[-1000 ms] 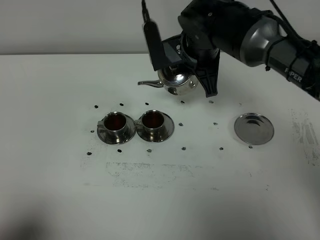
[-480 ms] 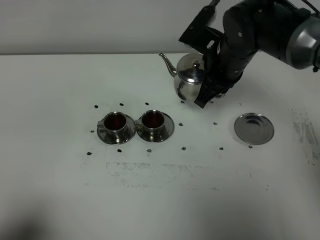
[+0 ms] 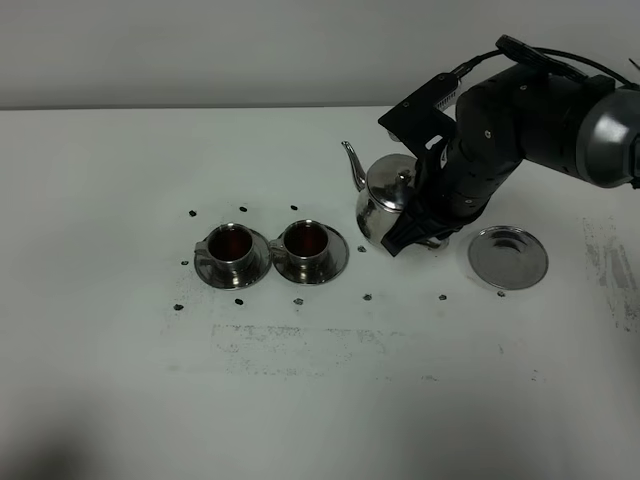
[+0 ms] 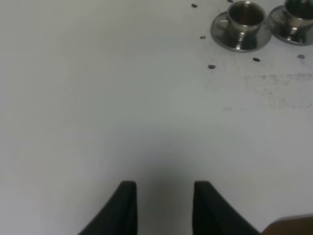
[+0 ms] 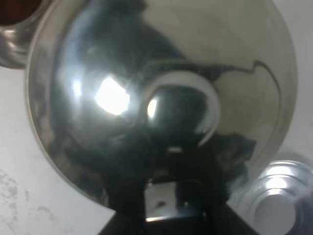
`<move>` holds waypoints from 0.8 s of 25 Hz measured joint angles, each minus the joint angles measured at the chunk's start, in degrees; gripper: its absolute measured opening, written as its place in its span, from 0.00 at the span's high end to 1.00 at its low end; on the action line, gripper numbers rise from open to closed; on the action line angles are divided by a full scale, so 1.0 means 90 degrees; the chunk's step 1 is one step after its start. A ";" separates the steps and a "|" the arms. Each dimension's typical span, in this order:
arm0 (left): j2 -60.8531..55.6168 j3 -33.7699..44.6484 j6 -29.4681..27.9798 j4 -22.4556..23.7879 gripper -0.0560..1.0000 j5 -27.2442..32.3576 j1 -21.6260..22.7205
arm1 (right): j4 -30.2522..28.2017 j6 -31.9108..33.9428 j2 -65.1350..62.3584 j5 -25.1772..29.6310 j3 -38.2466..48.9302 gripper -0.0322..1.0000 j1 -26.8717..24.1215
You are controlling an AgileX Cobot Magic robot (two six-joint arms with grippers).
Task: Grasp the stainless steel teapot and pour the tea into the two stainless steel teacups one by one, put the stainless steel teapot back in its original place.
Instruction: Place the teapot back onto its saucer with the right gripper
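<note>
From my station the counter looked plain white, peppered with small dark specks and faint grey scuff marks. The teapot was shiny silver steel, mirroring dark shapes on its belly. Both cups and their saucers were the same bright silver, and the tea inside them was dark reddish-brown. The round disc gleamed silver-grey. The right arm was black with a grey section, and the left gripper was black.
</note>
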 joint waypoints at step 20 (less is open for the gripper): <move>0.0000 0.0000 0.0000 0.0000 0.67 0.0000 0.0000 | -0.0135 0.0066 0.0091 0.0093 -0.0027 0.77 -0.0021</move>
